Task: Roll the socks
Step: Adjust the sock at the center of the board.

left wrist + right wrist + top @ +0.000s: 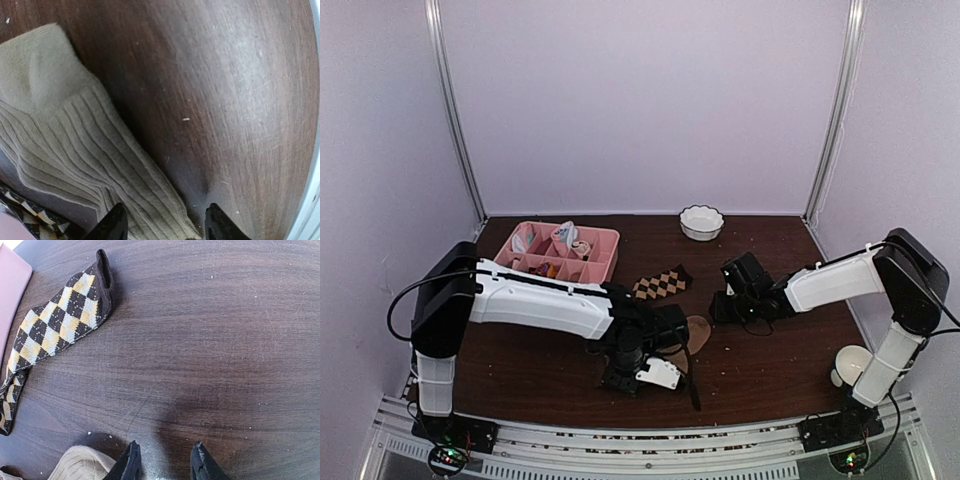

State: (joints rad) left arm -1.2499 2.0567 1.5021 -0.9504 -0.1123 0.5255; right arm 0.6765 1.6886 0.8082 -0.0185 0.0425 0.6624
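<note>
**Socks (pixel 660 283) lie flat mid-desk, both end effectors spread**

Nearest the arm bases, the left end effector (pixel 167 225) is low over the desk (pixel 770 360) with its jaws apart. One finger is over the ribbed edge of the tan sock (pixel 75 150) and the other over bare wood, and nothing is pinched. From above, the left wrist hides most of that sock. A white cup (pixel 850 365) stands near the right arm's base, partly behind the arm.

Farther in, the argyle sock (pixel 55 325) lies stretched out. One end shows just beside the tan sock, and whether they touch is unclear. To its right, the right end effector (pixel 166 462) is spread over bare desk and holds nothing.

Beyond are a pink divided tray (pixel 610 258) and, farthest back, a white bowl (pixel 701 222).
</note>
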